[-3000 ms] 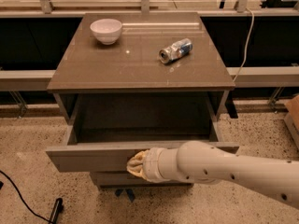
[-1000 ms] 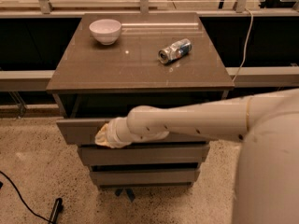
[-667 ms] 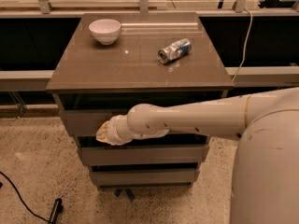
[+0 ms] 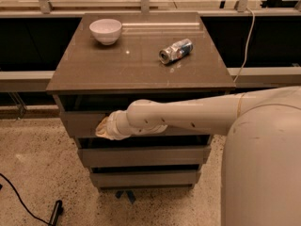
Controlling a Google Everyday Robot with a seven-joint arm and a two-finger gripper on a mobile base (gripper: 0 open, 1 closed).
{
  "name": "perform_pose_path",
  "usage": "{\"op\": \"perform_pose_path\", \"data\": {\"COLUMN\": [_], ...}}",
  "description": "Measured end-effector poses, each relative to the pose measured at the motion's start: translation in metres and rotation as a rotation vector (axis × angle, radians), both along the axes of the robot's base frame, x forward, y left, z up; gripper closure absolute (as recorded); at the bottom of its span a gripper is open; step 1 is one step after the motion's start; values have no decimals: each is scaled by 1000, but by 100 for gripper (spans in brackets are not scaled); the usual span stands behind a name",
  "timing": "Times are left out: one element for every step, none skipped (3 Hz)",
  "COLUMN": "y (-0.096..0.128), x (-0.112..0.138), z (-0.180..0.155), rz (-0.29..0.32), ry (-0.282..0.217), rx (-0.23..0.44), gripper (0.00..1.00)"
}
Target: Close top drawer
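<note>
Three grey drawer fronts stack under the cabinet top (image 4: 127, 69). The top drawer (image 4: 77, 121) sits almost fully in, its front about level with the lower drawers (image 4: 141, 155). The gripper (image 4: 105, 127) touches the left part of that front, with the arm (image 4: 188, 117) reaching in from the right; it is closed. A bowl (image 4: 105, 30) and a can (image 4: 175, 51) on its side rest well apart on the cabinet top.
</note>
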State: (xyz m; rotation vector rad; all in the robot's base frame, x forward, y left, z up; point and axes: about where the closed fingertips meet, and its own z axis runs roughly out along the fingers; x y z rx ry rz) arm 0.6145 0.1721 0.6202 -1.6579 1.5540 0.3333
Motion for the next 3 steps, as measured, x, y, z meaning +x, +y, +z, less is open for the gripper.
{"op": "perform_pose_path", "data": {"y": [0,-12,-23], "x": [0,-46,-108], "z": [0,-1,3], "rz": [0,75,204], "ry": [0,62,134], "rx": [0,40,106], "gripper": [100,100,100]}}
